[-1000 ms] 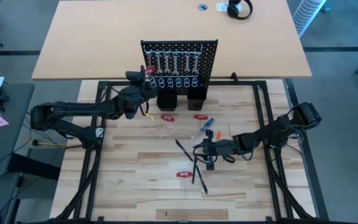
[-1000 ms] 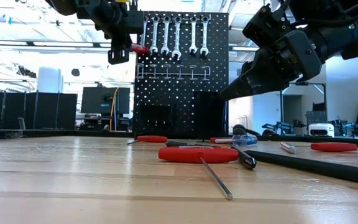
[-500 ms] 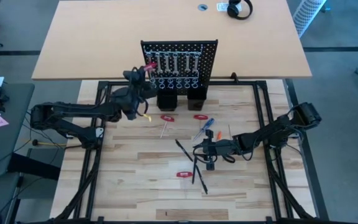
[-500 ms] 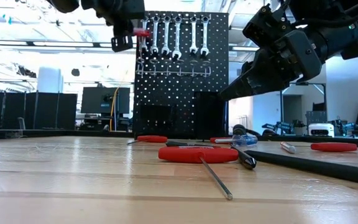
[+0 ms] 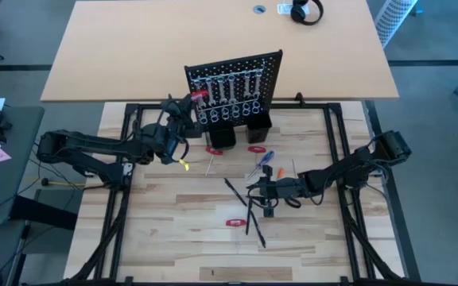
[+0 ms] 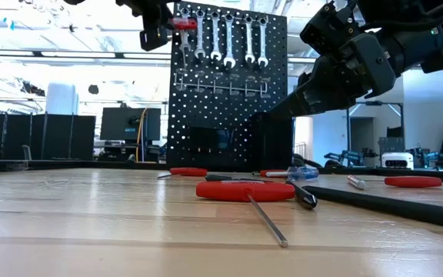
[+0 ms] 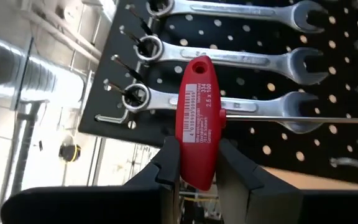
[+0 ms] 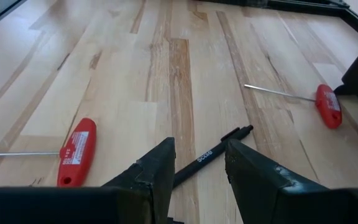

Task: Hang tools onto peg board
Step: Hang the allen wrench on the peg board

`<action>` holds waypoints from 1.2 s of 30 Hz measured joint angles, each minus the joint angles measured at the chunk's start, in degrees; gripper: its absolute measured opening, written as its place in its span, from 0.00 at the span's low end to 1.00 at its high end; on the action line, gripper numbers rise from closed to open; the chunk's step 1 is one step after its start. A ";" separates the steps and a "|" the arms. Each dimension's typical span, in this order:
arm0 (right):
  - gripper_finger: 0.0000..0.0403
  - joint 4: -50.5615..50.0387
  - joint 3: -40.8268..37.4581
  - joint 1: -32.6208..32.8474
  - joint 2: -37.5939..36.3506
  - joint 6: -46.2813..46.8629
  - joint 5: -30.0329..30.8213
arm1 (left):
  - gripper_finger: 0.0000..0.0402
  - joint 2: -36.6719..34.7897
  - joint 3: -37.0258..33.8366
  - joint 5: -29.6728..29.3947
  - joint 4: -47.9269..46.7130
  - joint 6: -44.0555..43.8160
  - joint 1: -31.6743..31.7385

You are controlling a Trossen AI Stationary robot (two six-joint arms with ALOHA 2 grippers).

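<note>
One red T-handle key [image 7: 196, 118], left end effector [image 7: 199, 163] clamping it, meets peg board [image 7: 328, 37] edge.

Your left pincer [image 7: 197, 163] has carried its red-handled key [image 7: 196, 124] up against the top row of wrenches [image 7: 229, 59]. The peg board [image 5: 233, 91] has been pushed and now sits skewed and tilted.

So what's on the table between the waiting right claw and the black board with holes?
The high view shows a blue screwdriver and an orange one lying between the right gripper and the peg board, with a red-handled tool nearer the board.
</note>
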 joint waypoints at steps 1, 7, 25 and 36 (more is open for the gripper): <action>0.38 0.05 0.00 0.00 0.00 -0.02 0.00 | 0.13 -0.29 0.00 0.14 0.20 0.34 -0.16; 0.38 0.27 0.00 -0.02 0.00 -0.04 0.15 | 0.13 -0.94 0.07 1.20 2.04 2.91 -1.22; 0.39 5.01 7.26 -1.97 -15.15 -14.62 -1.30 | 0.14 -1.16 0.07 -4.18 -15.88 -18.24 -19.08; 0.67 -10.86 30.53 -11.09 -3.98 -13.81 -9.73 | 0.14 -1.11 0.04 -15.96 -39.50 -47.45 -32.50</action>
